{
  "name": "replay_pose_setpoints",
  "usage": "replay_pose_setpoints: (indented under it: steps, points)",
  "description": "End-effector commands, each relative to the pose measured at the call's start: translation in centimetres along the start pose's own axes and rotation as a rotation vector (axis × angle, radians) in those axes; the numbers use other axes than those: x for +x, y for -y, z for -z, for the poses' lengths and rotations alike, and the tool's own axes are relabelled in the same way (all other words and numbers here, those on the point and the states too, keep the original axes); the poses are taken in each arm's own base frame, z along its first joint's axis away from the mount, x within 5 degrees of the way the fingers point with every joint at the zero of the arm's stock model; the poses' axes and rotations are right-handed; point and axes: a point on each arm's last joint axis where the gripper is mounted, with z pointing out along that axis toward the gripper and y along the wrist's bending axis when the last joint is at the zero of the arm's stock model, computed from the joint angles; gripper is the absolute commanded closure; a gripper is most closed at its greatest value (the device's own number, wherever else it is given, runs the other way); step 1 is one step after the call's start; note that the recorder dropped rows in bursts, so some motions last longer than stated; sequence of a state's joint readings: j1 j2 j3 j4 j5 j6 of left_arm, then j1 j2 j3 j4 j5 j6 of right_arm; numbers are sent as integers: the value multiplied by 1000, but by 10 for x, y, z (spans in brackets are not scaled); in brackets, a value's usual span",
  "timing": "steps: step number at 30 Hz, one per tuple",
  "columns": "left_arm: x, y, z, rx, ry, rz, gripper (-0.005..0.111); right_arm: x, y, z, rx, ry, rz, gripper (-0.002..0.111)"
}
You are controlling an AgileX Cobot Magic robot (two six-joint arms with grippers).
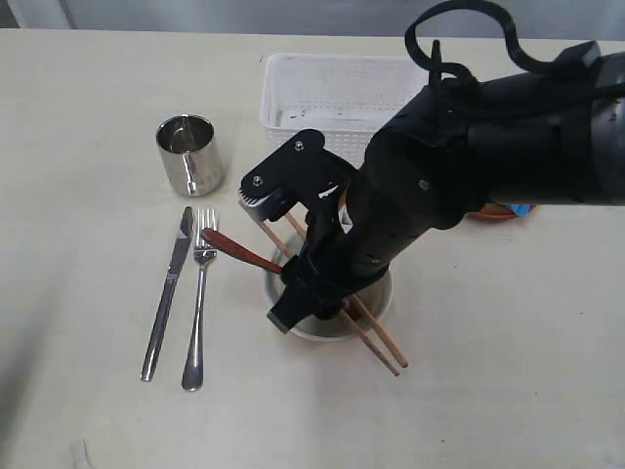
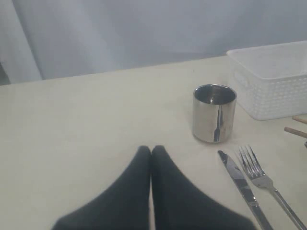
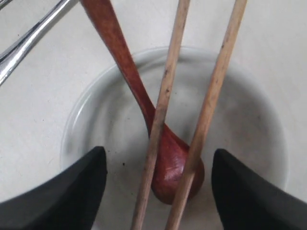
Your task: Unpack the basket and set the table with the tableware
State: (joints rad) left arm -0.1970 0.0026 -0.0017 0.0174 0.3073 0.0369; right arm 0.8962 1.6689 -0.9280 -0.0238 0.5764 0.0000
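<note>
We are looking down on the counter (image 1: pixel 488 391). The right arm is reaching across its middle and hanging over the bowl (image 1: pixel 383 291).

The right pincer (image 3: pixel 158 158) is released. Its two dark fingers (image 3: pixel 79 189) are spreading wide above the bowl's rim, gripping nothing. Between them we are seeing the two chopsticks (image 3: pixel 165 96) lying side by side across the bowl. Their ends are sticking out past the rim toward the counter's near edge. The reddish-brown spoon (image 3: pixel 124 62) is resting with its scoop down in the bowl, under the chopsticks. Its handle is slanting up over the rim toward the fork (image 1: pixel 198 303).

The fork and the knife (image 1: pixel 168 293) are lying side by side just beside the bowl, on the left arm's side. They are running roughly from far edge to near edge, with the knife on the outside. The steel cup (image 1: pixel 187 153) is standing upright beyond them, toward the far edge.

The white basket (image 1: pixel 332 93) is sitting close to the far edge, and the right arm is covering part of it. A reddish sliver of the plate (image 1: pixel 491 211) is peeking out under that arm.

The left pincer (image 2: pixel 151 151) is clenched, its fingers pressing together on nothing. It is hovering well above bare counter, apart from the cup and cutlery.
</note>
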Motion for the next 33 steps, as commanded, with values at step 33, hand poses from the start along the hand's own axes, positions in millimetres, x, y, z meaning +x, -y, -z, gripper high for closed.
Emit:
replay_pose_setpoints:
  steps: [33]
  points:
    - [0,0,0,-1,9,1,107,-12,3,-13,35,-61,68,81]
